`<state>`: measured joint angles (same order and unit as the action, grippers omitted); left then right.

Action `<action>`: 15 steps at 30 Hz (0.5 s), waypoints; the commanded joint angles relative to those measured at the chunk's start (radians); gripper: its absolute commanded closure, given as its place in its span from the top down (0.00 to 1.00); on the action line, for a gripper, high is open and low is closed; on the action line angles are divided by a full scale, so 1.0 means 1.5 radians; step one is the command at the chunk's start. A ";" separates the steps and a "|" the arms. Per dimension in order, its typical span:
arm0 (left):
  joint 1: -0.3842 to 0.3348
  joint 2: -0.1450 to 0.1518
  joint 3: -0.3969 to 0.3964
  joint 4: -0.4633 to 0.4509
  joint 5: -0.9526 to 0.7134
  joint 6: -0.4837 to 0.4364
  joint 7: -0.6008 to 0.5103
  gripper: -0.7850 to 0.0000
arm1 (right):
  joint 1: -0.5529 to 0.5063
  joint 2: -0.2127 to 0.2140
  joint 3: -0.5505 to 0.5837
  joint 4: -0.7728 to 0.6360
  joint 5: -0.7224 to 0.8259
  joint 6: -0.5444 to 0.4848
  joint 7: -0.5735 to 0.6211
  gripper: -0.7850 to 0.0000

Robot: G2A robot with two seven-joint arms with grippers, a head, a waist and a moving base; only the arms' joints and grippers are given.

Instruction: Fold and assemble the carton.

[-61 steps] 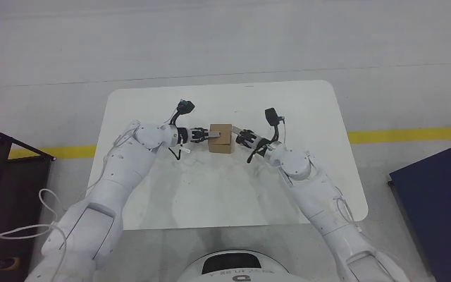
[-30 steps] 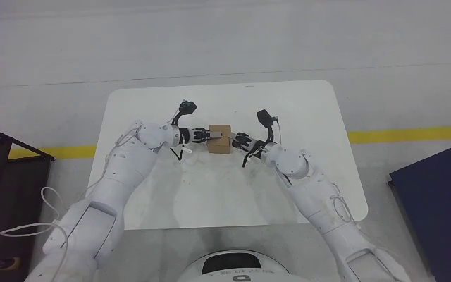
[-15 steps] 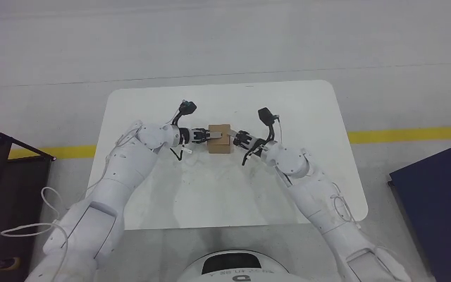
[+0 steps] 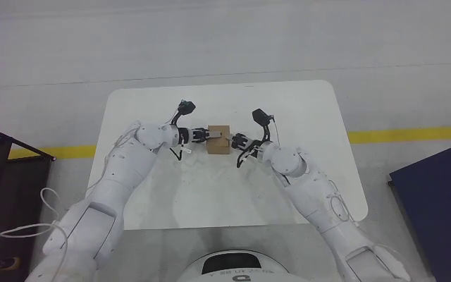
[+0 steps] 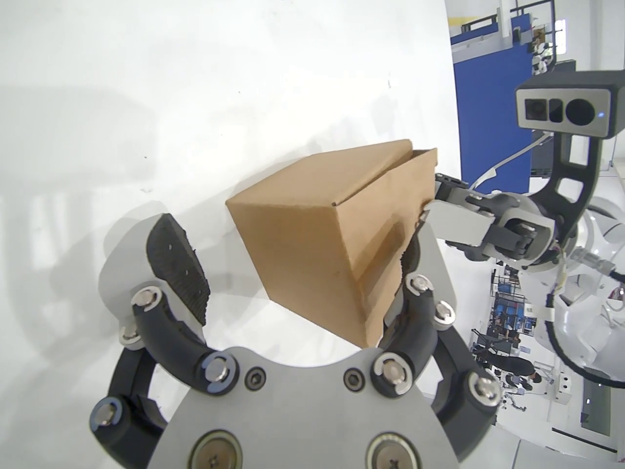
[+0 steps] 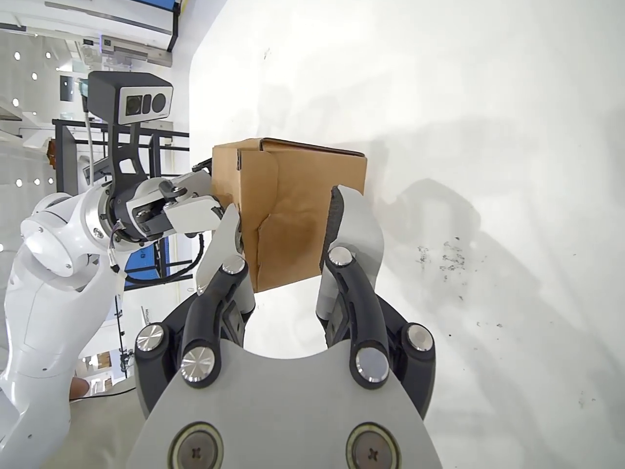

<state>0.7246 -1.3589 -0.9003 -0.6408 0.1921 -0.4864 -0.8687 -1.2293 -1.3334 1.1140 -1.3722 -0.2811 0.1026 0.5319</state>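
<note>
Where the two arms meet, a little beyond the middle of the table [image 4: 303,183], stands one carton [image 4: 219,139]: brown card, box-shaped, resting on the tabletop with its flaps folded in. The top flap sits slightly proud of the wall beside it at the right arm's end, with a thin gap showing. The end face toward the right arm is creased and dented near its middle.

Left gripper [image 5: 293,224]: at the carton's left end, spread wide, gripping nothing. One finger [image 5: 178,266] stands apart from the carton with bare table between. The other [image 5: 420,270] lies over the carton's top face.

Right gripper [image 6: 285,202]: at the opposite end, partly spread, straddling a corner of the carton. One finger [image 6: 229,231] touches the carton's edge on the side nearest the left gripper's tips. The other [image 6: 351,231] lies across the dented end face.

Both grippers sit low over the tabletop, facing each other with the carton between them.

Table: white, rounded corners, dark scuff marks near the right gripper.
</note>
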 commanded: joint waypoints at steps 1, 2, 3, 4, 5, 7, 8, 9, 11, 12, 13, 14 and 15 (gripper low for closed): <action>-0.003 0.002 -0.010 0.007 -0.022 -0.007 -0.012 1.00 | -0.007 0.001 0.012 -0.006 0.019 -0.014 -0.004 0.61; -0.005 0.003 -0.014 0.010 -0.029 -0.010 -0.017 1.00 | -0.011 0.002 0.017 -0.007 0.025 -0.018 -0.007 0.64; -0.006 0.005 -0.018 0.013 -0.033 -0.012 -0.020 1.00 | -0.013 0.003 0.021 -0.007 0.028 -0.021 -0.009 0.64; -0.008 0.006 -0.021 0.016 -0.033 -0.013 -0.019 1.00 | -0.015 0.003 0.024 -0.007 0.031 -0.024 -0.010 0.64; -0.009 0.008 -0.023 0.018 -0.033 -0.014 -0.018 1.00 | -0.017 0.004 0.027 -0.006 0.034 -0.025 -0.011 0.63; -0.009 0.010 -0.027 0.021 -0.030 -0.013 -0.015 1.00 | -0.018 0.005 0.030 -0.002 0.040 -0.028 -0.012 0.62; -0.009 0.011 -0.027 0.021 -0.029 -0.013 -0.014 1.00 | -0.018 0.005 0.032 0.000 0.044 -0.029 -0.013 0.60; -0.008 0.011 -0.027 0.020 -0.027 -0.013 -0.013 1.00 | -0.019 0.005 0.033 0.002 0.047 -0.030 -0.015 0.58; -0.005 0.012 -0.027 0.018 -0.025 -0.012 -0.010 1.00 | -0.018 0.005 0.035 0.007 0.051 -0.032 -0.017 0.56; -0.003 0.012 -0.026 0.017 -0.024 -0.011 -0.010 1.00 | -0.018 0.005 0.035 0.009 0.051 -0.032 -0.018 0.56; -0.001 0.012 -0.026 0.015 -0.023 -0.009 -0.010 1.00 | -0.017 0.005 0.034 0.011 0.051 -0.032 -0.018 0.55; 0.000 0.012 -0.025 0.014 -0.023 -0.007 -0.010 1.00 | -0.016 0.005 0.033 0.013 0.052 -0.033 -0.016 0.54; 0.002 0.012 -0.024 0.012 -0.021 -0.005 -0.010 1.00 | -0.014 0.005 0.030 0.015 0.052 -0.033 -0.015 0.53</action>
<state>0.7250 -1.3408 -0.9375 -0.6202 0.1585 -0.4970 -0.8838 -1.2535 -1.3260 1.1630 -1.3529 -0.2030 0.0538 0.5065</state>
